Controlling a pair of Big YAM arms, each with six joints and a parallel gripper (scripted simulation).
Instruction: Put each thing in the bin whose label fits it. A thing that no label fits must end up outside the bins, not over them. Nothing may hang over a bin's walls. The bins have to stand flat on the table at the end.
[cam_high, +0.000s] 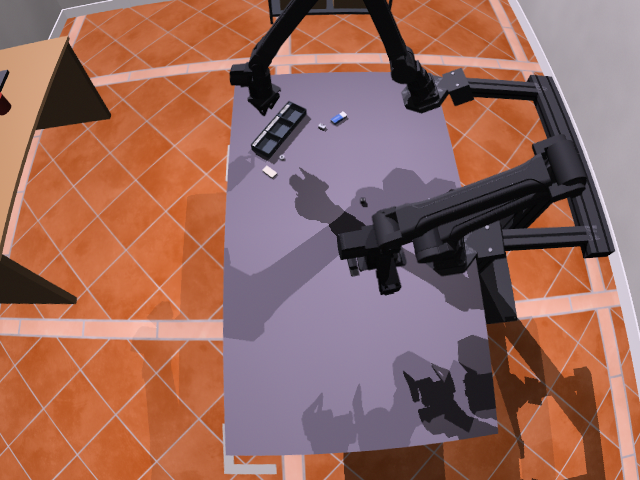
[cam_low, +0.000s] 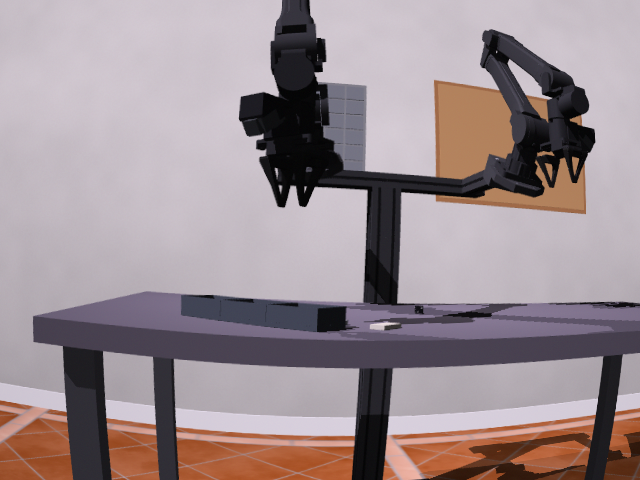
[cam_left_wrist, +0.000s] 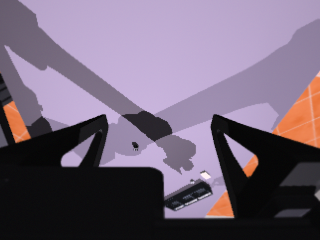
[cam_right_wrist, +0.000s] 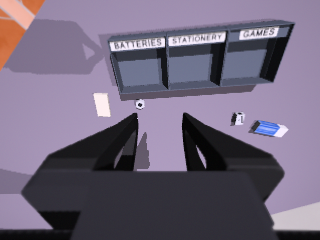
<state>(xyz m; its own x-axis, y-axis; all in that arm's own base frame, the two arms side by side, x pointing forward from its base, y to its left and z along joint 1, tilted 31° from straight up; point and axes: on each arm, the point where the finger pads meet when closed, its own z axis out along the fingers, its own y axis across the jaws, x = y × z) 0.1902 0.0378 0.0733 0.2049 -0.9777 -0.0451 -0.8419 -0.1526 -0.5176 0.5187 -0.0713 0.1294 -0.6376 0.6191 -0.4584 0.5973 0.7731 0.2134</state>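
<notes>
The three joined dark bins (cam_high: 295, 132) (cam_low: 242, 312) (cam_right_wrist: 145, 93) stand flat, labelled BATTERIES, STATIONERY and GAMES; they look empty. A cream flat block (cam_high: 269, 171) (cam_low: 385, 326) (cam_right_wrist: 102, 105) lies beyond the BATTERIES end. A small round white piece with a dark centre (cam_high: 282, 157) (cam_right_wrist: 140, 104) lies before BATTERIES. A small white-and-black piece (cam_high: 322, 127) (cam_right_wrist: 238, 118) and a blue-and-white block (cam_high: 339, 118) (cam_right_wrist: 267, 128) lie by GAMES. A small dark thing (cam_high: 363, 201) (cam_left_wrist: 135, 145) lies mid-table. My right gripper (cam_low: 292, 205) (cam_right_wrist: 160, 119) is partly open, empty, high above the table. My left gripper (cam_low: 563, 182) (cam_left_wrist: 159, 120) is wide open and empty.
The table (cam_high: 310, 361) carries broad arm shadows. The left arm reaches over its middle, high up. The bins stand near a table corner, with the cream block close to the long edge. The dark mounting frame (cam_high: 542, 235) stands beyond the opposite long edge.
</notes>
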